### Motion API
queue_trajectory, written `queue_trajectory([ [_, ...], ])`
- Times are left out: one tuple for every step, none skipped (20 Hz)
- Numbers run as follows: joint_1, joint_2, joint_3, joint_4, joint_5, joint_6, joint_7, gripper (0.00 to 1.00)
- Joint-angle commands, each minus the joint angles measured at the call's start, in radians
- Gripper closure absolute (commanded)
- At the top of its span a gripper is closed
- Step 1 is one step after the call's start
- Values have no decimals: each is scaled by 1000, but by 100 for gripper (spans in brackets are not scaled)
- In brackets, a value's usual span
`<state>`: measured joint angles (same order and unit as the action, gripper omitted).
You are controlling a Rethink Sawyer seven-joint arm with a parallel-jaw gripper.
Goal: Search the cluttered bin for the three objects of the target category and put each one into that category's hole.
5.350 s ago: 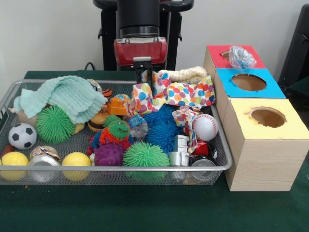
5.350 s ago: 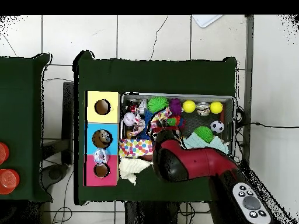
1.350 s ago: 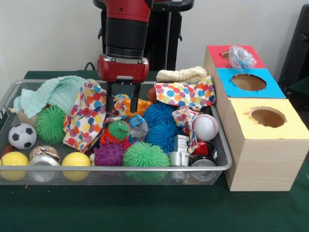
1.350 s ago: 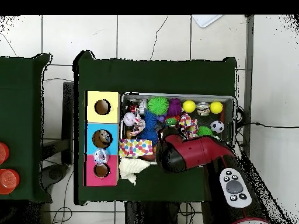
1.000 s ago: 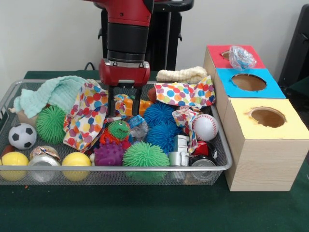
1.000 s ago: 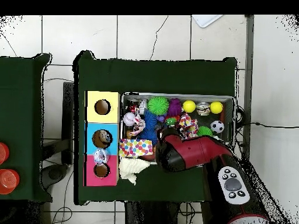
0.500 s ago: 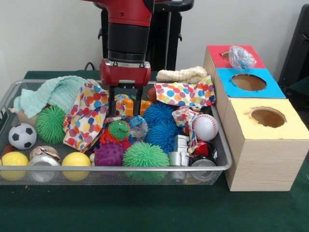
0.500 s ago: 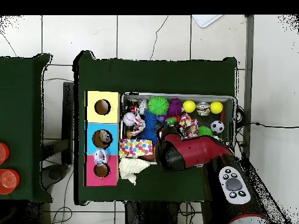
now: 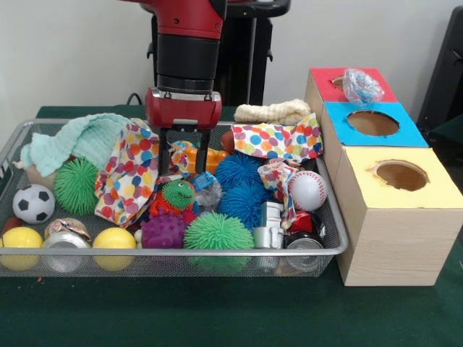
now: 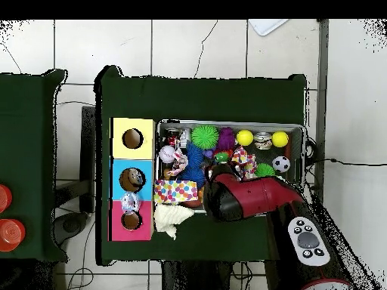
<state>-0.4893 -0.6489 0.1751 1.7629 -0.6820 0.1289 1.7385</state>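
Note:
The wire mesh bin (image 9: 173, 251) holds a heap of toys, balls and cloths; it also shows in the overhead view (image 10: 227, 123). My gripper (image 9: 184, 160) hangs open over the bin's back middle, its right finger in front of an orange toy (image 9: 189, 155). In the overhead view the red arm (image 10: 246, 198) hides it. One crumpled clear bottle (image 9: 362, 85) lies on the red-surround box, not in the blue-surround hole (image 9: 372, 123) beside it. A crumpled clear bottle with a blue band (image 9: 205, 188) lies by the green monster toy. No other bottle shows.
A spotted cloth (image 9: 126, 177) drapes left of the gripper, another (image 9: 278, 141) lies at the back right. Metal cans (image 9: 64, 242) and yellow balls sit at the front rim. The yellow-surround hole (image 9: 400, 175) is nearest. A cream cloth (image 9: 271, 110) lies behind the bin.
The arm swung left from the bin's back middle and carried one spotted cloth to the left, where it now lies. In the last half second the gripper rose slightly.

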Motion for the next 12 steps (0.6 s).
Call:
queue_trajectory([
  [-78,-8,147,62,76,55,69,0],
  [-87,-13,160,71,83,57,67,0],
  [-93,-19,172,82,90,60,68,0],
  [-101,-24,184,90,96,62,64,0],
  [-107,-33,198,93,108,72,61,0],
  [-112,-37,204,98,114,75,61,0],
  [-110,-42,204,107,116,71,64,0],
  [-109,-47,205,117,118,67,67,0],
  [-111,-43,207,113,122,67,67,0],
  [-111,-43,208,114,124,66,66,0],
  [-109,-43,209,115,129,67,69,0],
  [-108,-42,210,116,135,67,71,0],
])
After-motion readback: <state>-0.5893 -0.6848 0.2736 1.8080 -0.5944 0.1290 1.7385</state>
